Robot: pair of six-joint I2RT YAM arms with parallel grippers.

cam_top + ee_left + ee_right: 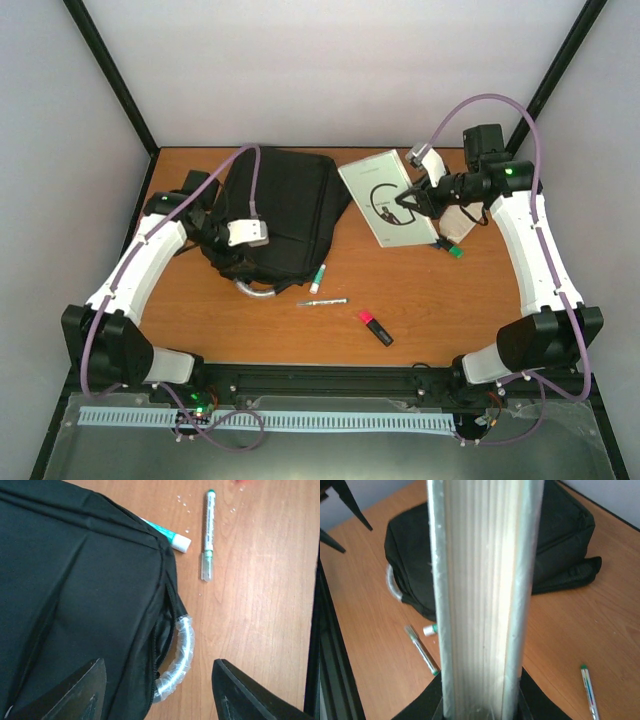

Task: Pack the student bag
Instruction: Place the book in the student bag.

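Bag: the black bag [285,205] is lying flat on the far left part of the bench [430,300], its silver handle [180,655] pointing toward the arms.
Left pincer: the left pincer [160,662] is hovering released over the handle end of the bag, jaws standing apart on either side of the handle and gripping nothing.
Right pincer: the right pincer [408,205] is grasping a pale book [385,195] by one edge and holding it just right of the bag.
Opening: a zipper line beside the handle is showing a thin gap. Whether the main pocket is gaping wide enough cannot be told.
Loose items: a white-capped green tube is lying against the bag's near edge, a pen [322,302] is lying near it, and a red highlighter [375,327] is sitting closer to the arms.
Risk, book: being gripped at one edge only, the book is likely to swing or slip on a quick move.
Risk, mouth: with nothing holding the bag open, the book's corner could be catching on fabric and shoving the bag along instead of going in.
Risk, clutter: a sliding bag would be pushing the tube and pen around.
Risk, arms: if both arms are working at the bag's opening, they may be crowding each other.
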